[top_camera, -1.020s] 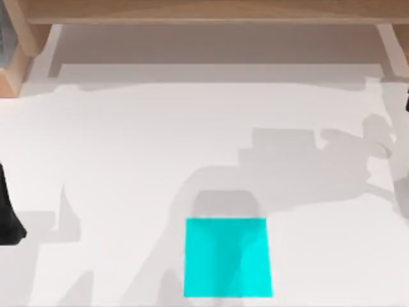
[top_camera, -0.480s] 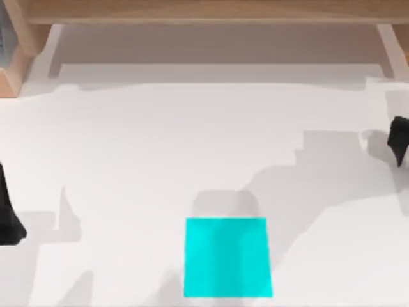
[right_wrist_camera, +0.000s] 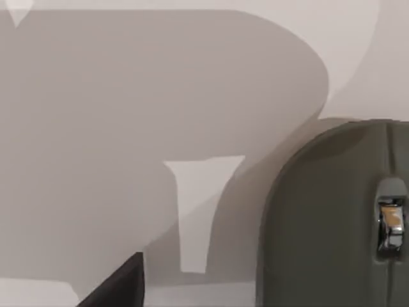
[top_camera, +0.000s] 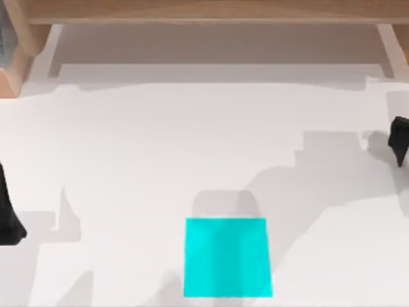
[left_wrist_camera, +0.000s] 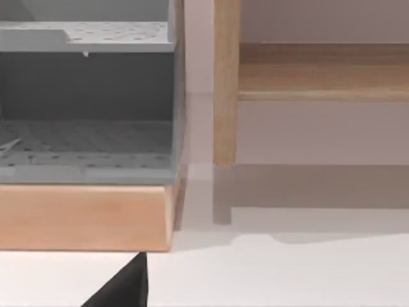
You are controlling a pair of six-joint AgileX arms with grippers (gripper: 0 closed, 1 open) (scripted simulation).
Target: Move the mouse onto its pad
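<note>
1. I am watching the right gripper (top_camera: 400, 142) hanging over the far right edge of the white table (top_camera: 160, 141), about halfway up the top view. I judge it is placed there to come down on the mouse (right_wrist_camera: 332, 224).
2. The mouse is lying on the table close under the right wrist camera, at the lower right of that frame. Nothing is touching it, and I judge it well apart from the pad (top_camera: 227, 257).
3. I cannot tell whether the right gripper is released or clenched, and the same goes for the left gripper (top_camera: 9, 220), which is sitting parked at the left edge.
4. The mouse is showing a smooth, dark grey, rounded shell with a seam down its back and a shiny metal scroll wheel. It should slide easily on the table.
5. The pad is lying flat at the lower centre of the top view, a plain bright cyan square, bare and ready to receive the mouse.
6. The left wrist view is facing a pale wooden frame (left_wrist_camera: 83, 217) holding a grey perforated tray (left_wrist_camera: 83, 141).
</note>
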